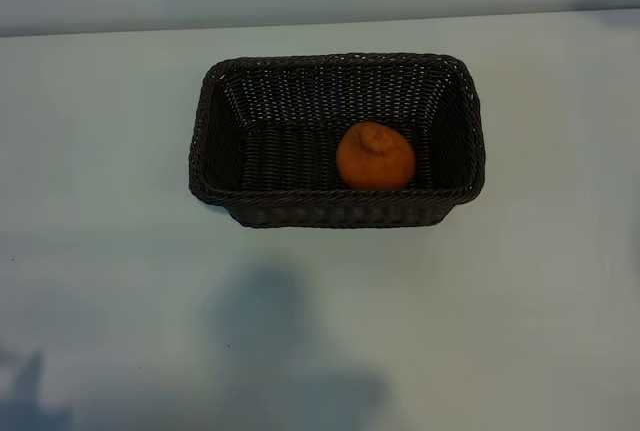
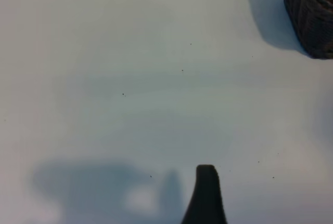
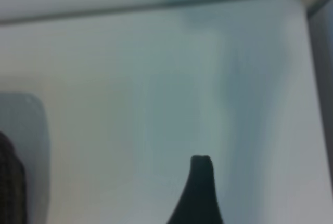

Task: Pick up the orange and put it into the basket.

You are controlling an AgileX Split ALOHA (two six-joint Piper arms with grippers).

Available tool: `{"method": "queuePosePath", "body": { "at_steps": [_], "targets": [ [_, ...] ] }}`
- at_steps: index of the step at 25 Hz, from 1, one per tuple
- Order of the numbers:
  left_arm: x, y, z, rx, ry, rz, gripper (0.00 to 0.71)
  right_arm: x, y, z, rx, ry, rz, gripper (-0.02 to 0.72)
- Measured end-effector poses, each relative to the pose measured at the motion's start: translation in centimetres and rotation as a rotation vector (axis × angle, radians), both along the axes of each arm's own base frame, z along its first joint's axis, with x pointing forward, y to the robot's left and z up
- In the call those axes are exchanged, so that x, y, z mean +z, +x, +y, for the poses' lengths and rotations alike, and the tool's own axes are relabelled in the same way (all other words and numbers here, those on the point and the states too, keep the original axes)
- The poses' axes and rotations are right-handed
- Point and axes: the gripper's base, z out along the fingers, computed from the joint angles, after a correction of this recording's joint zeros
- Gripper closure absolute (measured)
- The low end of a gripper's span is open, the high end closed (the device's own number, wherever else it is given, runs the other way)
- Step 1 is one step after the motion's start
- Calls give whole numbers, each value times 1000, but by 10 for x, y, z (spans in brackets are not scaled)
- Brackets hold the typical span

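Observation:
The orange [image 1: 375,157] lies inside the dark brown woven basket [image 1: 215,101], right of the basket's middle and near its front wall, stem end up. Neither arm shows in the exterior view. My left gripper [image 2: 168,193] hangs open over bare table, with one dark fingertip [image 2: 206,182] in sight and a corner of the basket [image 2: 312,11] well off to one side. My right gripper [image 3: 168,187] is open too, with one fingertip [image 3: 201,172] showing over the table and nothing between the fingers. A dark sliver of the basket [image 3: 9,182] sits at that picture's border.
The pale table [image 1: 320,311] spreads around the basket on all sides. Its far edge [image 1: 320,23] runs behind the basket. In the right wrist view a table corner [image 3: 296,0] meets a darker strip. Arm shadows fall on the near table.

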Motion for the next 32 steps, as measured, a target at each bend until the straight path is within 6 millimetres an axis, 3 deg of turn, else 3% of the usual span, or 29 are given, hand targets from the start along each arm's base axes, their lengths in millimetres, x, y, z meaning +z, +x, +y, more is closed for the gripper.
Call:
{"method": "queuePosePath", "body": {
  "at_steps": [3, 7, 21, 32],
  "targets": [
    [0, 0, 0, 0, 0, 0, 118, 33, -32, 11, 2, -21, -96, 108],
    [0, 0, 0, 0, 0, 0, 118, 55, -76, 26, 8, -45, -169, 108],
    [0, 0, 0, 0, 0, 0, 118, 68, -222, 73, 26, -131, -361, 109],
    [0, 0, 0, 0, 0, 0, 118, 39, -277, 91, 36, -172, -430, 109]
  ]
}}
